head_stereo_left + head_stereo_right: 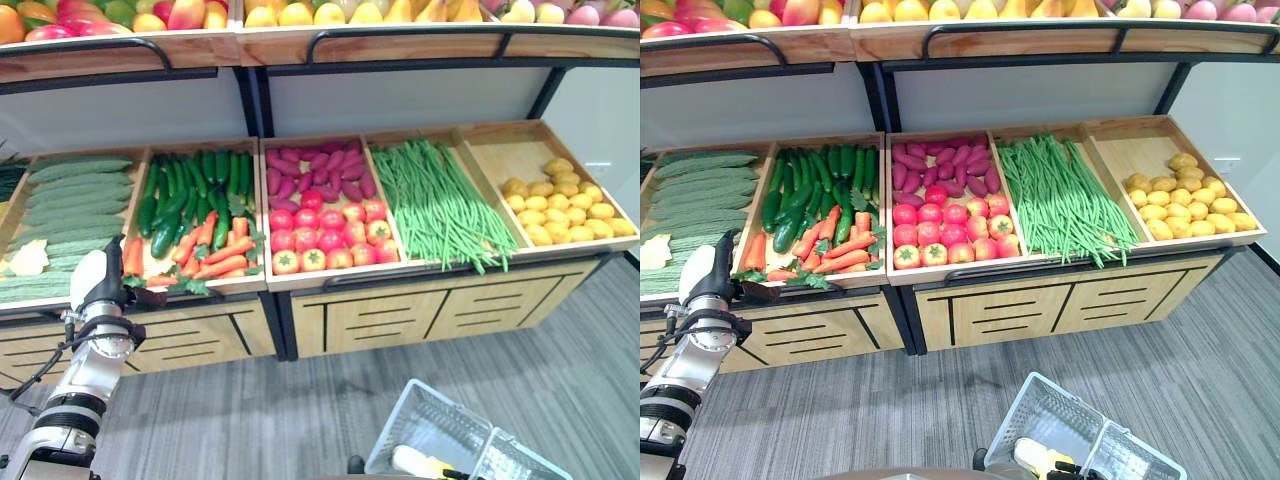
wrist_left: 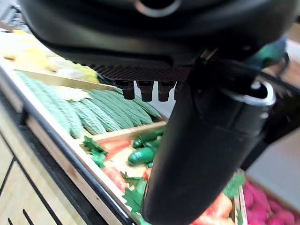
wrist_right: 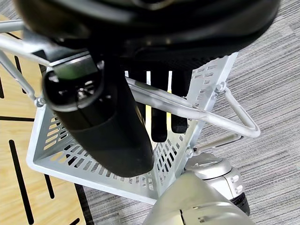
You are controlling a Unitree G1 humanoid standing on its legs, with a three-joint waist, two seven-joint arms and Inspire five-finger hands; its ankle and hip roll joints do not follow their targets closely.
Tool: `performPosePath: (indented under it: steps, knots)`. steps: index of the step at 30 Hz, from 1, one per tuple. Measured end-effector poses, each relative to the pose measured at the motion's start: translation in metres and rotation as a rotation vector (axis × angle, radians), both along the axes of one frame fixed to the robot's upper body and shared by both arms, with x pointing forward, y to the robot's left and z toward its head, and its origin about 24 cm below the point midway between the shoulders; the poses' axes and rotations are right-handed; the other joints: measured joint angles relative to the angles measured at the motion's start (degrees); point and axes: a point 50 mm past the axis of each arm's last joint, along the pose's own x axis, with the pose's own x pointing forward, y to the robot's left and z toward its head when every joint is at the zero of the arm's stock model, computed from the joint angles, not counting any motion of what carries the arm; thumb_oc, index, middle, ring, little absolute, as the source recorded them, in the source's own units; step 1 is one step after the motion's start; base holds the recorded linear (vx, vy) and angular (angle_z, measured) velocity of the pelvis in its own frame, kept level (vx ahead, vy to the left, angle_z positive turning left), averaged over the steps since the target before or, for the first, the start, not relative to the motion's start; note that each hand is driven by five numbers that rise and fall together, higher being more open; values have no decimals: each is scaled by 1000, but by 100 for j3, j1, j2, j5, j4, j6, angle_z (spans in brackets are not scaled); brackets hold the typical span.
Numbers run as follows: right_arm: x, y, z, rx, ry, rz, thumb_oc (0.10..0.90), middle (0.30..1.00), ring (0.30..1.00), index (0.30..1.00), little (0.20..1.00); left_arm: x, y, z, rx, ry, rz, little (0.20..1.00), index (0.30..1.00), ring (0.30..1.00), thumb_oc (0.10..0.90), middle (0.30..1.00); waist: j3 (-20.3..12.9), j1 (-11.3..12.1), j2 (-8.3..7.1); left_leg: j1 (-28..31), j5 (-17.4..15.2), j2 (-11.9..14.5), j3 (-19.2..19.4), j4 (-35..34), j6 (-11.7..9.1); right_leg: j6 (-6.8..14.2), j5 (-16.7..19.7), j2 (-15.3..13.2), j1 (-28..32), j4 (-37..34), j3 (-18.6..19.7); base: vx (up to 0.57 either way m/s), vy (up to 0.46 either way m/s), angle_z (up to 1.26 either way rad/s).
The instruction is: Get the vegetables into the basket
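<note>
Orange carrots (image 1: 215, 255) lie in a wooden crate below dark green cucumbers (image 1: 190, 190). My left hand (image 1: 100, 278) hovers at that crate's front left corner, fingers straight and holding nothing; the carrots (image 2: 117, 145) show past its thumb (image 2: 201, 154). A white wire basket (image 1: 440, 435) hangs low at the right above the floor, with a pale yellow item (image 1: 418, 462) inside. My right hand (image 3: 103, 131) is curled round the basket handle (image 3: 197, 112).
Other crates hold ridged light green gourds (image 1: 70, 205), purple roots (image 1: 315, 170), red tomatoes (image 1: 325, 235), green beans (image 1: 435, 205) and yellow potatoes (image 1: 565, 205). A fruit shelf (image 1: 300, 45) overhangs the crates. Grey carpet (image 1: 300, 420) lies in front of the stand.
</note>
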Motion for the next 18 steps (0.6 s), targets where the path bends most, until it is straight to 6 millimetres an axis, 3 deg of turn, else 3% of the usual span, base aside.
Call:
performPosePath:
  steps: [9,18]
  knots:
    - [36,8,3,1,-80,106,400,300,300,300,300,32,-10,15,139,72,-78,1000,1000,1000,900,1000,19,-418,-198,-464,20,-43,440,25,43,-5,216,13,-610,22,360,21,18,-24]
    - [40,10,4,-8,-96,112,400,300,300,300,300,38,-2,18,218,133,-57,1000,1000,1000,900,1000,34,-527,-208,-572,-25,-41,587,-1,45,20,238,45,-772,26,505,8,11,-8]
